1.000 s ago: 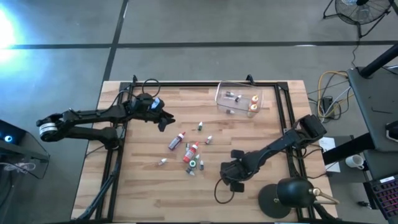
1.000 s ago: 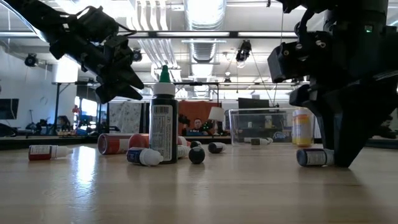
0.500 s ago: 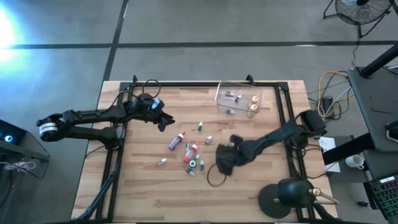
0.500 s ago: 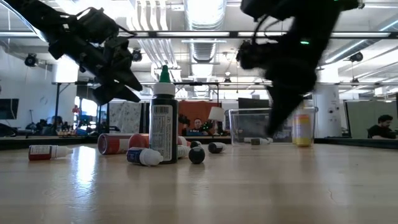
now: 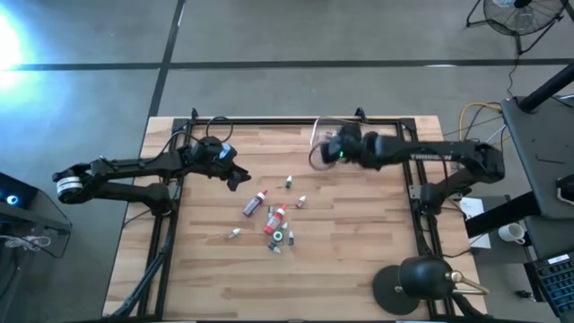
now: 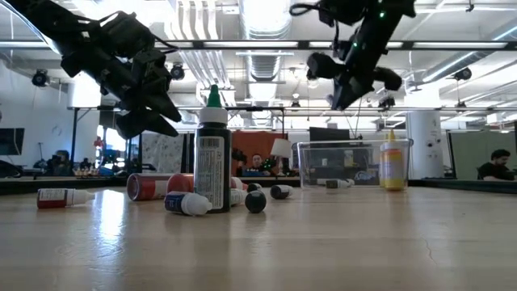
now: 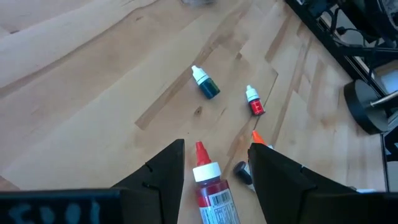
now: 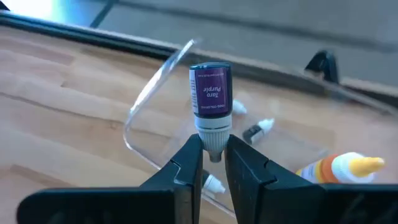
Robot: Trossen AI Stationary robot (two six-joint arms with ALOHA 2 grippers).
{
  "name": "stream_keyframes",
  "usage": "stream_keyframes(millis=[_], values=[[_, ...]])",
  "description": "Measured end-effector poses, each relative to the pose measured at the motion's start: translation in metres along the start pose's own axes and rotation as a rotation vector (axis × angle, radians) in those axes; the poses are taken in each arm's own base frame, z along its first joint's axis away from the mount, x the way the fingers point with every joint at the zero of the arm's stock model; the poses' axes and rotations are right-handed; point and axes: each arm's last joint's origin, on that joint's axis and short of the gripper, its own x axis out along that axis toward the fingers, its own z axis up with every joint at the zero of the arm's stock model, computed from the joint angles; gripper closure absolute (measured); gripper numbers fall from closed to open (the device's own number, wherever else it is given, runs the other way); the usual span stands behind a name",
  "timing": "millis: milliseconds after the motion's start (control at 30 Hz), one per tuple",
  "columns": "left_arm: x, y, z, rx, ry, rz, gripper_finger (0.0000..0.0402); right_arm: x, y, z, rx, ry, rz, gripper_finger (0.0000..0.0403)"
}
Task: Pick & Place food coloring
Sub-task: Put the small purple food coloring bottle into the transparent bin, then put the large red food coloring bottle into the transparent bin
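Several small food coloring bottles point(image 5: 272, 218) lie on their sides mid-table, and a black one with a green cap point(image 6: 212, 153) stands upright among them. My right gripper point(image 5: 325, 154) hangs high over the left end of the clear plastic box point(image 5: 348, 144), shut on a purple bottle point(image 8: 210, 90). The box holds an orange-and-white bottle point(image 8: 339, 167) and a few tiny ones. My left gripper point(image 5: 238, 177) hovers open above the table at the left; in its wrist view a red bottle point(image 7: 208, 183) lies on the wood between its fingers, untouched. My right gripper pinches the purple bottle's white cap end point(image 8: 214, 134) between its two fingertips point(image 8: 190, 163). The fingers slant downward. The labelled body sticks out past the fingertips with its flat bottom away from them. The bottle is lifted clear, above the open box.
A green-bodied bottle point(image 7: 205, 84) and a small red one point(image 7: 254, 102) lie apart from the cluster. A dark metal rail point(image 5: 408, 170) frames the table. A black lamp base point(image 5: 413, 285) stands at the near right corner. Bare wood lies along the near edge.
My right gripper has swung from the table's near right part toward the far edge and risen, rolling its wrist. It stays shut on the purple bottle, which has come up off the table and now hangs over the clear box.
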Motion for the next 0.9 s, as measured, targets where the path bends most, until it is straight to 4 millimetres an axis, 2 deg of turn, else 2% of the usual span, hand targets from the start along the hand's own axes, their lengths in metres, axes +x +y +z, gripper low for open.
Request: stream_keyframes(millis=[167,400,467,567,667,733,900], values=[[0.0,0.0,0.0,0.0,0.004,0.0,0.025,0.017,-0.017,0.02,0.017,0.131,0.059,0.0314],[0.0,-0.001,-0.001,0.002,0.009,-0.001,0.025,0.009,-0.006,0.02,-0.018,0.061,0.087,0.0228],[0.0,-0.001,-0.001,0.002,0.009,-0.001,0.025,0.004,0.001,0.017,-0.08,0.037,0.13,0.0211],[0.0,-0.001,-0.001,0.011,0.009,0.0,0.025,-0.009,0.02,0.006,-0.283,0.069,0.321,0.0195],[0.0,-0.001,-0.001,0.035,0.006,0.004,0.025,-0.02,0.035,-0.014,-0.493,0.127,0.467,0.0192],[0.0,-0.001,-0.001,0.05,0.003,0.005,0.025,-0.021,0.042,-0.028,-0.582,0.15,0.491,0.0194],[0.0,-0.003,0.003,0.075,-0.037,-0.016,0.025,-0.012,0.058,-0.054,-0.675,0.219,0.512,0.0199]])
